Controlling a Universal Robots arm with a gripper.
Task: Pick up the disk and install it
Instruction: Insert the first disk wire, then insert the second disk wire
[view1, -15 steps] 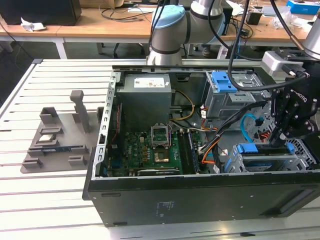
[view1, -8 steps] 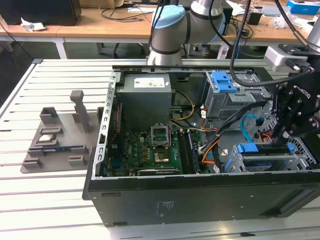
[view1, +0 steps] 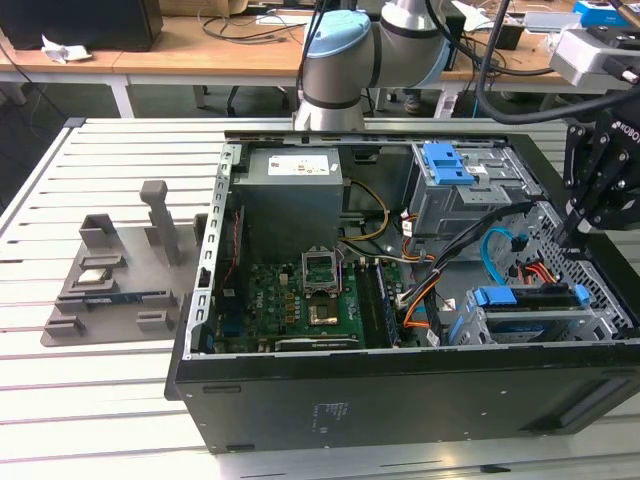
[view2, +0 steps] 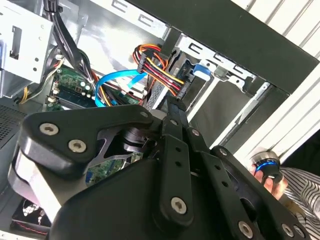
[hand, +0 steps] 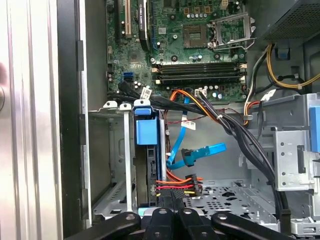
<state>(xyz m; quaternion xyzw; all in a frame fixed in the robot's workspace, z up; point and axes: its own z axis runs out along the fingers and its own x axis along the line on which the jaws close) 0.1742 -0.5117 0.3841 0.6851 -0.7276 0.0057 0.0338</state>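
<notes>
The disk (view1: 530, 298) sits in the case's drive cage, just beside the closed, empty end effector (view1: 572, 225).

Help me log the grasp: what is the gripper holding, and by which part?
Cannot be told: the gripper has its jaws together beside the black power connector with red and yellow wires, but no grip on it is visible.

Lab: slatted worktable (view1: 110, 400), cluttered desks (view1: 200, 50)
</notes>
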